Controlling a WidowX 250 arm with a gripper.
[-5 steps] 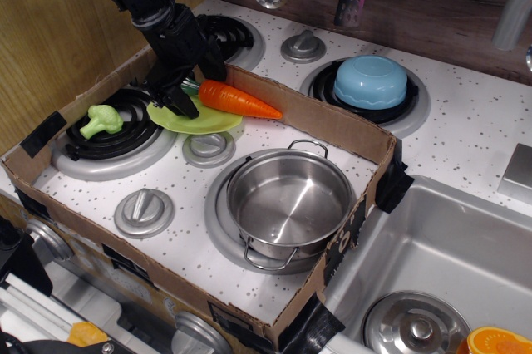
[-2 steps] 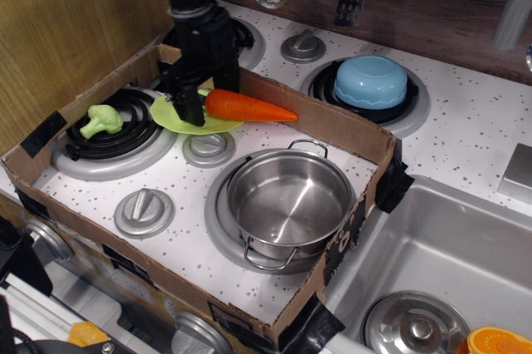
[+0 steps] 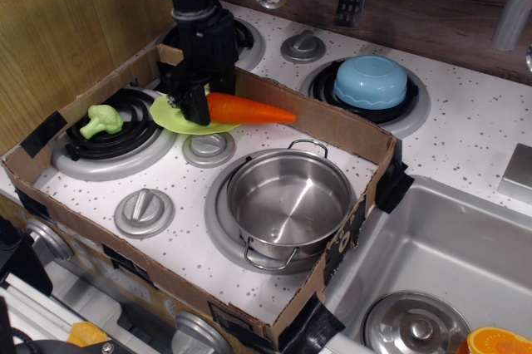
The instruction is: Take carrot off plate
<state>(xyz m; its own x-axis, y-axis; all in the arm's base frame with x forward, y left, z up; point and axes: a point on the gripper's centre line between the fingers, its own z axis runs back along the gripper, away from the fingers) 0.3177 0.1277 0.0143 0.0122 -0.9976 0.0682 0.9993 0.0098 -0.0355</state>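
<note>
The orange carrot (image 3: 249,110) lies with its thick end over the lime-green plate (image 3: 170,114) and its tip pointing right, past the plate's rim. My black gripper (image 3: 198,108) comes down from above onto the carrot's stem end, and its fingers hide the green stem. The fingers look closed around that end. The plate sits on the stovetop between the back-left burner and a knob.
A light-green broccoli toy (image 3: 100,120) lies on the left burner. A steel pot (image 3: 288,201) stands right of centre. A cardboard wall (image 3: 332,125) rings the stovetop, just behind the carrot. An upturned blue bowl (image 3: 371,80) sits beyond it. The sink (image 3: 449,263) is at the right.
My gripper swung from a leftward tilt to upright and settled over the carrot's stem end, now hidden. The carrot shifted a little to the right.
</note>
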